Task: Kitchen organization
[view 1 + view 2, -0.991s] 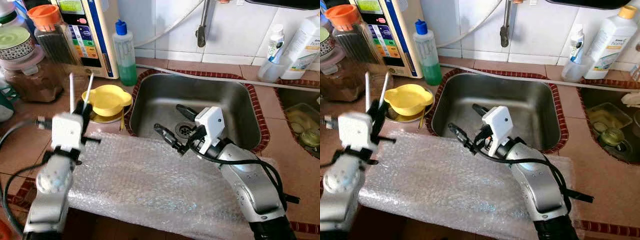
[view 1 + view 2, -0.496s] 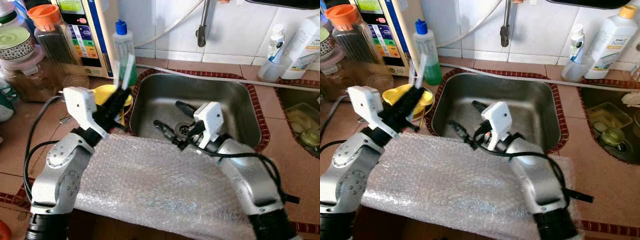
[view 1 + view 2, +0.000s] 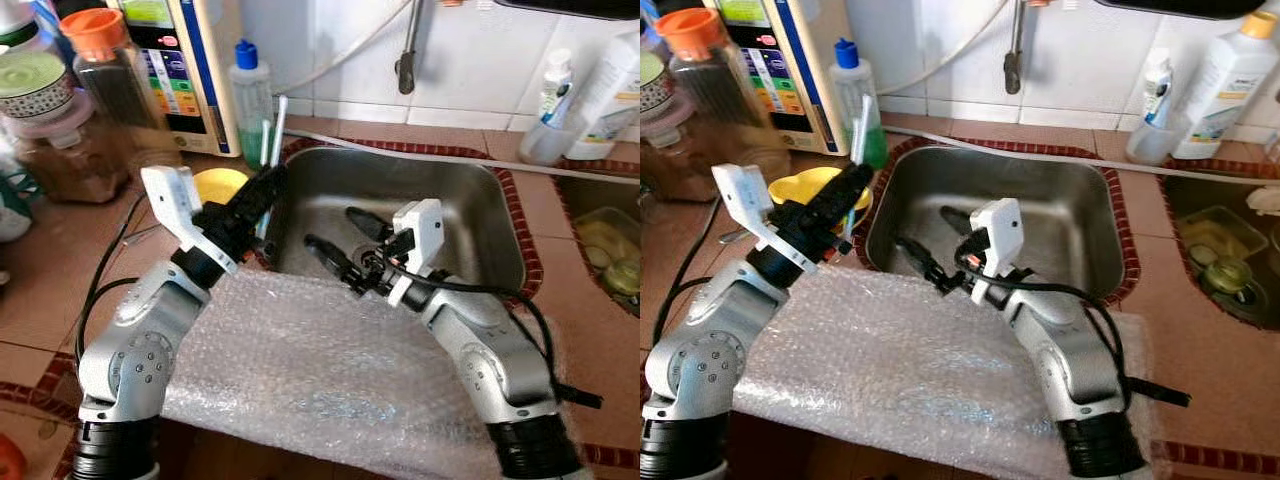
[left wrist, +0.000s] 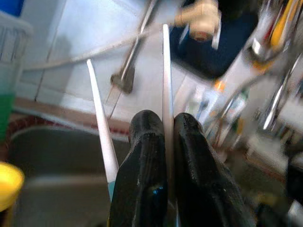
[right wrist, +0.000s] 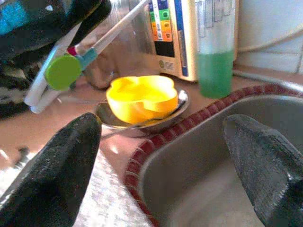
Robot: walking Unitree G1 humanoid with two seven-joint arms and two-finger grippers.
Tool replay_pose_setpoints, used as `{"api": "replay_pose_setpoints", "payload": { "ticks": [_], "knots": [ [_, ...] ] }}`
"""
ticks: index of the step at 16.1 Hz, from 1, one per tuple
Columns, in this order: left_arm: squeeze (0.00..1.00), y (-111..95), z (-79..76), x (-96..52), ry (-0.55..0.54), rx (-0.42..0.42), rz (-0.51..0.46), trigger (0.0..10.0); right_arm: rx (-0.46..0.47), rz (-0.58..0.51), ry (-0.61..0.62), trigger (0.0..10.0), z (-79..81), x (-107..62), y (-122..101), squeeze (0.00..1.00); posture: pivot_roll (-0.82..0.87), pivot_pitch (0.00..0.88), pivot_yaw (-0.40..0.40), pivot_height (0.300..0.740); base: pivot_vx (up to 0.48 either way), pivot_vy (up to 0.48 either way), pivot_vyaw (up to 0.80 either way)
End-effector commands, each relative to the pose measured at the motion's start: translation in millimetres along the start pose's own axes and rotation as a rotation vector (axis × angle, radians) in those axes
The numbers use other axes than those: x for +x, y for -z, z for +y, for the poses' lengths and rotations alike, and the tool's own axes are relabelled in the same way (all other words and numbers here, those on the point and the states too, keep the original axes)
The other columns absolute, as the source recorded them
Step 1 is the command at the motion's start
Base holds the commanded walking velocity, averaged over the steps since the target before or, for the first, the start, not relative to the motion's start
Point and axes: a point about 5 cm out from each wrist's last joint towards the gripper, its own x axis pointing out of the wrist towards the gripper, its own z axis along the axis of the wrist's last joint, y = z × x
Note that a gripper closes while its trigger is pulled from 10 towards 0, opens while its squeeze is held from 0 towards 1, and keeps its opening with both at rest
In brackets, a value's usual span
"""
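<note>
Left gripper: my left gripper (image 3: 262, 190) is raised over the near left corner of the sink (image 3: 470, 215); its two black fingers (image 4: 144, 175) are pressed together on a pair of white chopsticks (image 3: 274, 135).
Chopsticks: I see the two sticks pointing up and away from the fingers, splayed apart at the tips; in the right wrist view their lower ends are joined by a round green piece (image 5: 63, 72).
Right gripper: my right gripper (image 3: 343, 244) is low over the sink, near the front edge, fingers spread wide with nothing between them.
Sink: steel, with a red tiled rim, set into the brown tile counter (image 3: 45, 290).
Bubble wrap: a sheet of bubble wrap (image 3: 310, 370) lies on the counter in front of the sink, under both my forearms.
Yellow bowl: a yellow bowl (image 3: 810, 188) sits in a metal dish (image 5: 137, 124) just left of the sink, partly behind my left arm.
Green bottle: a clear bottle of green liquid (image 3: 853, 95) with a blue cap stands behind the bowl, beside a white appliance (image 3: 790, 60) with coloured buttons.
Jars: an orange-lidded jar (image 3: 108, 65) and other containers stand at the far left.
Right side: white bottles (image 3: 1225, 75) stand against the tiled wall beyond the sink.
</note>
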Motion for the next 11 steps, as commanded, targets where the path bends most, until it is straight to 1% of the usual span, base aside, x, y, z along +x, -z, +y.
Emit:
{"api": "replay_pose_setpoints", "payload": {
  "ticks": [1,2,3,4,5,6,7,8,9,10,11],
  "knots": [
    [0.00,5.5,-1.8,-2.7,0.015,0.063,0.055,0.0,-0.104,0.014,0.014,10.0,-5.6,-0.8,-1.4,0.00,-0.16,0.135,0.057,0.740,0.000,0.000,0.00],
    [0.00,10.0,-0.4,-6.1,0.015,0.126,0.100,0.0,-0.161,0.028,0.032,10.0,-11.4,-3.3,-1.3,0.00,-0.16,0.137,0.057,0.740,0.000,0.000,0.00],
    [0.00,13.4,1.9,-9.5,0.008,0.173,0.129,0.0,-0.149,0.021,0.055,10.0,-17.3,-5.4,-4.0,0.00,-0.16,0.135,0.055,0.740,0.000,0.000,0.00],
    [0.00,15.4,5.1,-14.0,-0.013,0.197,0.129,0.0,-0.065,-0.017,0.085,10.0,-24.1,-7.0,-11.2,0.00,-0.16,0.136,0.055,0.740,0.000,0.000,0.00],
    [0.00,15.9,7.8,-16.7,-0.040,0.221,0.119,0.0,-0.002,-0.049,0.099,10.0,-27.2,-6.8,-16.3,0.00,-0.16,0.135,0.052,0.740,0.000,0.000,0.00],
    [0.00,16.3,11.0,-18.3,-0.066,0.270,0.117,0.0,0.048,-0.080,0.112,10.0,-29.2,-5.2,-20.3,0.00,-0.16,0.135,0.052,0.740,0.000,0.000,0.00],
    [0.00,17.9,13.6,-19.6,-0.080,0.314,0.130,0.0,0.074,-0.101,0.118,10.0,-30.2,-3.4,-23.5,0.00,-0.16,0.135,0.052,0.740,0.000,0.000,0.00],
    [0.00,20.7,15.2,-20.6,-0.088,0.427,0.153,0.0,0.135,-0.140,0.112,10.0,-29.7,0.3,-29.6,0.00,-0.16,0.135,0.052,0.740,0.000,0.000,0.00],
    [0.00,22.0,14.3,-20.6,-0.084,0.487,0.158,0.0,0.167,-0.160,0.104,10.0,-29.2,2.4,-33.0,0.00,-0.16,0.135,0.052,0.740,0.000,0.000,0.00],
    [0.00,24.9,8.2,-18.4,-0.069,0.505,0.139,0.0,0.201,-0.182,0.093,10.0,-29.1,5.0,-37.0,0.00,-0.16,0.134,0.048,0.740,0.000,0.000,0.00],
    [0.00,27.8,4.8,-17.2,-0.055,0.505,0.142,0.0,0.212,-0.188,0.087,10.0,-29.0,6.5,-38.3,0.00,-0.16,0.134,0.050,0.740,0.000,0.000,0.00]
  ]
}}
